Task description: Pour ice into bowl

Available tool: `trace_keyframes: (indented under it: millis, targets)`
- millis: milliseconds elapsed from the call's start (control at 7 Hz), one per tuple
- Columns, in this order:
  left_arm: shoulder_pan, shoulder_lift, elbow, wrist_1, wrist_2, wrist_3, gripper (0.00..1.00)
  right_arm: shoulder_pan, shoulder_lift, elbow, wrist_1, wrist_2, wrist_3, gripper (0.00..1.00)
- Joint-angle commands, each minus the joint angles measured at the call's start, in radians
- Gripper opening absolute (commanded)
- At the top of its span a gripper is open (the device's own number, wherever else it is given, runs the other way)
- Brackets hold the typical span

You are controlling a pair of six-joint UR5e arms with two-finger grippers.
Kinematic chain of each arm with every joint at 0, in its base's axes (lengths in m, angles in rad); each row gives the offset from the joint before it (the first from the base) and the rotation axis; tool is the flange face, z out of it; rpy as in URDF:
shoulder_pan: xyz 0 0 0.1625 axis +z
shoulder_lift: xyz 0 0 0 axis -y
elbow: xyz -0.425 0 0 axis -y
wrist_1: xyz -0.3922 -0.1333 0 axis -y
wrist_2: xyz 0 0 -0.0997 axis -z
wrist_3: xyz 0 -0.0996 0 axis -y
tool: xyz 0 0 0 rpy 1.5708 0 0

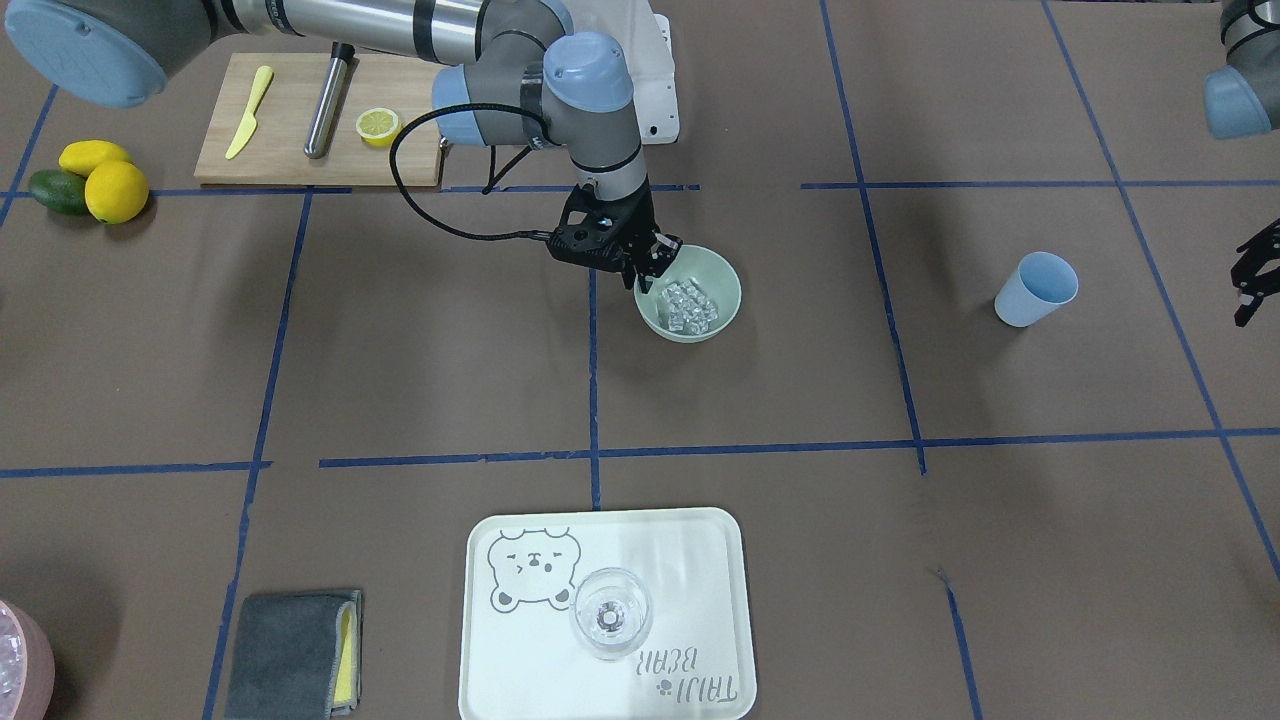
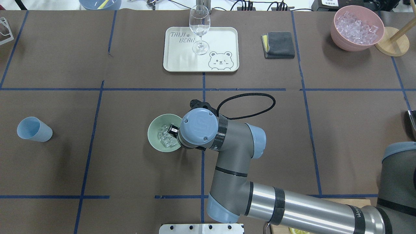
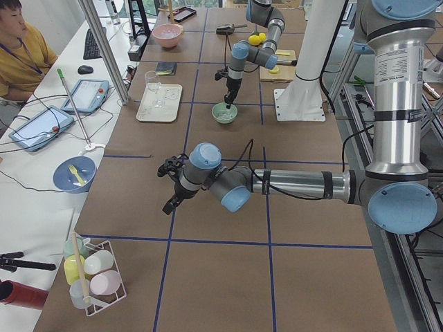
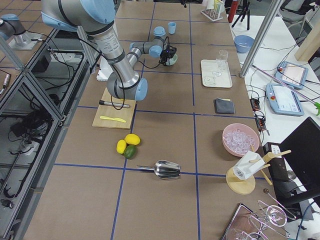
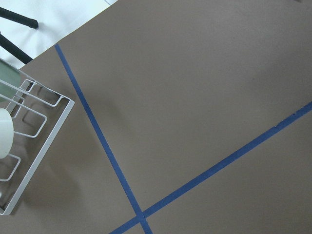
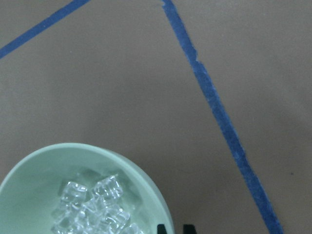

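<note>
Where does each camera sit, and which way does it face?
Front-facing: across the table, looking back; right gripper at bowl.
Overhead: over the shoulders, looking forward; right arm.
Exterior left: table's left end; left arm near.
Exterior right: right end; right arm near.
Left wrist: down at table; no gripper.
Right wrist: down at bowl; fingertips.
All but left wrist share the bowl.

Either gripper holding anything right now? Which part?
The right gripper is still closing on the rim of the bowl, one finger inside; the left gripper holds nothing.

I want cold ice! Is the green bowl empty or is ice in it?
Not empty. A small heap of clear ice cubes lies in the green bowl, below its rim.
</note>
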Motion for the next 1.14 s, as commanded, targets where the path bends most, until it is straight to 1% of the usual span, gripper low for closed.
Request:
trace_keyframes:
  millis: [0, 143, 286, 429, 571, 714, 857, 1000]
  targets:
    - [-0.003, -0.019, 0.014, 0.05, -0.148, -0.153, 1.0, 0.014, -0.07, 0.128, -0.008, 0.006, 0.0, 0.0]
    - [0.0, -0.037, 0.014, 0.108, -0.218, -0.201, 1.0, 0.054, -0.161, 0.237, -0.011, 0.038, 0.0, 0.0]
    - [0.0, -0.089, 0.011, 0.186, -0.221, -0.267, 1.0, 0.117, -0.254, 0.329, -0.011, 0.092, -0.015, 0.0]
    - [0.003, -0.101, 0.002, 0.237, -0.218, -0.273, 1.0, 0.169, -0.37, 0.43, -0.01, 0.148, -0.111, 0.0]
    - [0.002, -0.143, -0.004, 0.342, -0.219, -0.27, 1.0, 0.197, -0.513, 0.507, 0.004, 0.16, -0.177, 0.0]
    - [0.0, -0.199, -0.015, 0.459, -0.221, -0.257, 1.0, 0.243, -0.628, 0.566, 0.006, 0.178, -0.298, 0.0]
    - [-0.006, -0.204, -0.039, 0.536, -0.219, -0.22, 1.0, 0.32, -0.73, 0.585, 0.007, 0.243, -0.436, 0.0]
    - [-0.035, -0.204, -0.055, 0.608, -0.219, -0.104, 1.0, 0.409, -0.82, 0.573, 0.033, 0.303, -0.592, 0.0]
